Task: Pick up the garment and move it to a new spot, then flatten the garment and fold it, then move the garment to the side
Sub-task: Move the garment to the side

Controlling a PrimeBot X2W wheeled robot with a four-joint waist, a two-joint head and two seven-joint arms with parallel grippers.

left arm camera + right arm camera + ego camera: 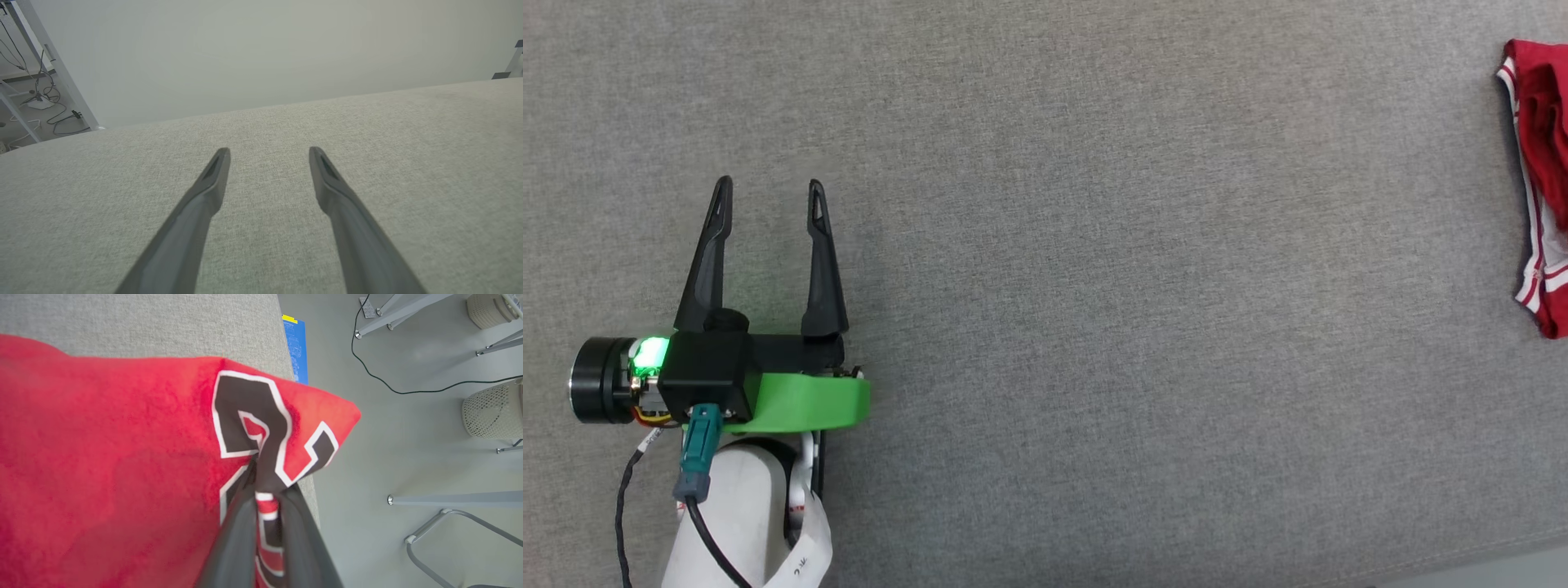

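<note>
The garment is a red jersey with black, white-outlined numerals. In the right wrist view it is bunched up over the table's right edge, and my right gripper is shut on a fold of it at the numerals. In the head view a strip of the garment with its red-white trim lies at the far right edge. My left gripper stands open over bare grey cloth at the lower left, far from the garment. The left gripper has nothing between its fingers in its own wrist view.
The grey fabric table spreads across the head view. Beyond its right edge lie a blue sheet, a black cable, metal frame legs and mesh baskets on the floor. A stand with cables sits past the far-left edge.
</note>
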